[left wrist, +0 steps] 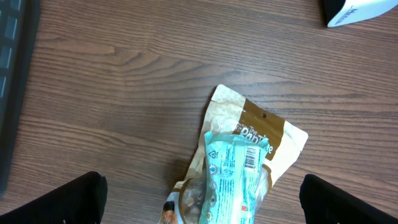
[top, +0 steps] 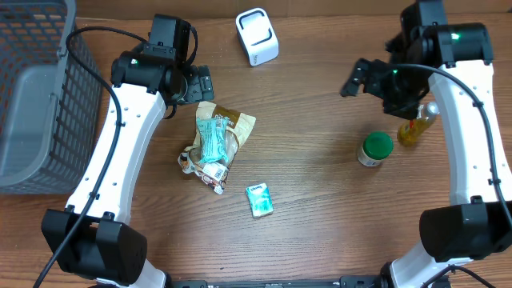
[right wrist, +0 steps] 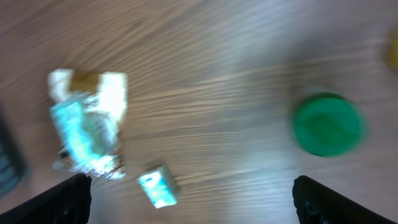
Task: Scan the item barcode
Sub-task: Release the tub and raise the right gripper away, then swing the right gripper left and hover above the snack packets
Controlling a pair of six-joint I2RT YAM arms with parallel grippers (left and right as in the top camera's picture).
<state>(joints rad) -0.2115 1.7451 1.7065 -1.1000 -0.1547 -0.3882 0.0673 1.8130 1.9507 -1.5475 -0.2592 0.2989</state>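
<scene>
My L hand [top: 194,85] hangs over the table [top: 320,216] w/ fingers wide apart, holding nothing, just beyond the teal pouch [top: 213,141], which lies barcode-up atop a brown-and-cream bag [top: 234,122]. The white scanner [top: 257,36] stands well apart at the far edge. My R hand [top: 358,78], likewise spread & empty, hovers near a green-lidded jar [top: 374,148].

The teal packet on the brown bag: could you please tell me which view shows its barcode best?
The left wrist view: the teal packet is close and sharp, its barcode plainly visible. Overhead shows it small, barcode unreadable; the right wrist view shows only a blurred teal shape.
</scene>
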